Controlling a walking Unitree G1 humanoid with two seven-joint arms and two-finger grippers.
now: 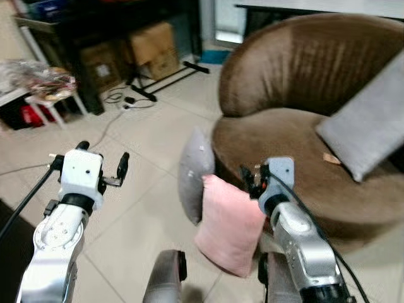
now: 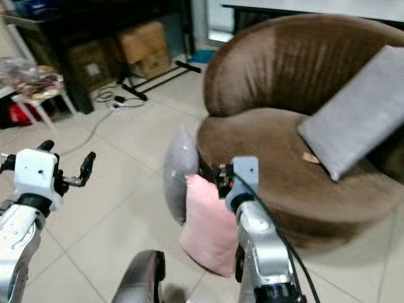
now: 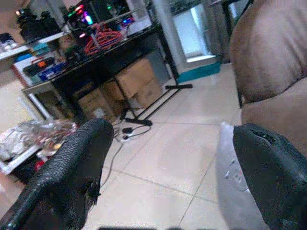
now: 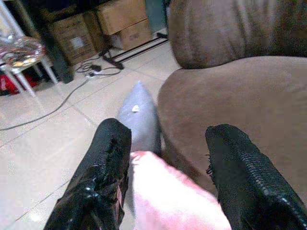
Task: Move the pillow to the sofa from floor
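A pink pillow [image 1: 227, 224] stands on the tiled floor, leaning against the front of the round brown sofa [image 1: 297, 158]. Just behind it a grey pillow [image 1: 194, 173] also leans on the sofa. My right gripper [image 1: 249, 178] hangs open at the pink pillow's top edge; in the right wrist view the pink pillow [image 4: 177, 199] lies between the two black fingers [image 4: 103, 172]. My left gripper [image 1: 104, 156] is raised over bare floor to the left, open and holding nothing. Another grey pillow [image 1: 372, 123] rests on the sofa seat against the backrest.
A black desk [image 1: 107, 25] with cardboard boxes [image 1: 151, 47] under it stands at the back left. Cables and a plug strip [image 1: 129, 101] lie on the floor beside black stand legs [image 1: 170, 76]. A small white table [image 1: 50, 95] is far left.
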